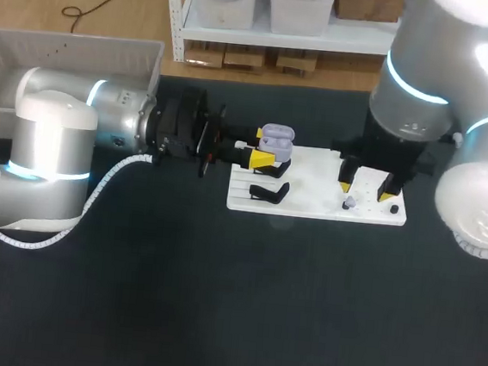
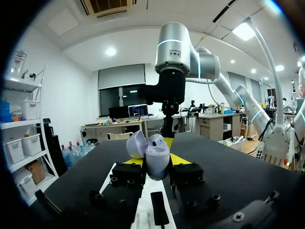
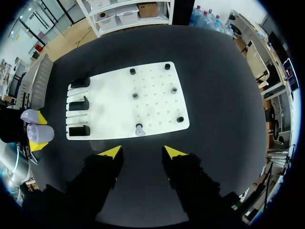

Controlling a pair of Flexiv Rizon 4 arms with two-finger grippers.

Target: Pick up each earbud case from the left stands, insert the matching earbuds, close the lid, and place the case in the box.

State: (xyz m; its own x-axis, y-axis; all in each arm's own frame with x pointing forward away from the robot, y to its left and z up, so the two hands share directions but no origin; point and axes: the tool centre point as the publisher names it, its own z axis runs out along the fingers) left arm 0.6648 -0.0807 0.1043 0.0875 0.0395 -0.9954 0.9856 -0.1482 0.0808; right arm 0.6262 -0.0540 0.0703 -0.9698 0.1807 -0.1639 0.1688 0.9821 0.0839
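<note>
On the dark table lay a white board [image 1: 319, 209], with three black stands [image 3: 78, 102] along its left side and small black pegs [image 3: 174, 89] scattered over its right half. Just off the board's left end, the left gripper [image 1: 263, 148] was clamped on a lilac earbud case [image 2: 157, 161], one yellow-tipped finger on each side of the case body. The case sat upright between those fingers, lifted clear of the stands, and its lid [image 2: 136, 143] was swung open to one side. None of the three stands carried a case.

Over the board's right half hung the right gripper [image 3: 142, 152], pointing straight down with its fingers spread apart and nothing between them. Just ahead of its tips, a single lilac earbud [image 3: 139, 130] stood on a peg near the board's near edge. The gripper did not touch it.

At the table's far left corner, behind the left arm [image 1: 54, 134], sat a pale grey box [image 1: 66, 53]. I could not tell what was inside it.
</note>
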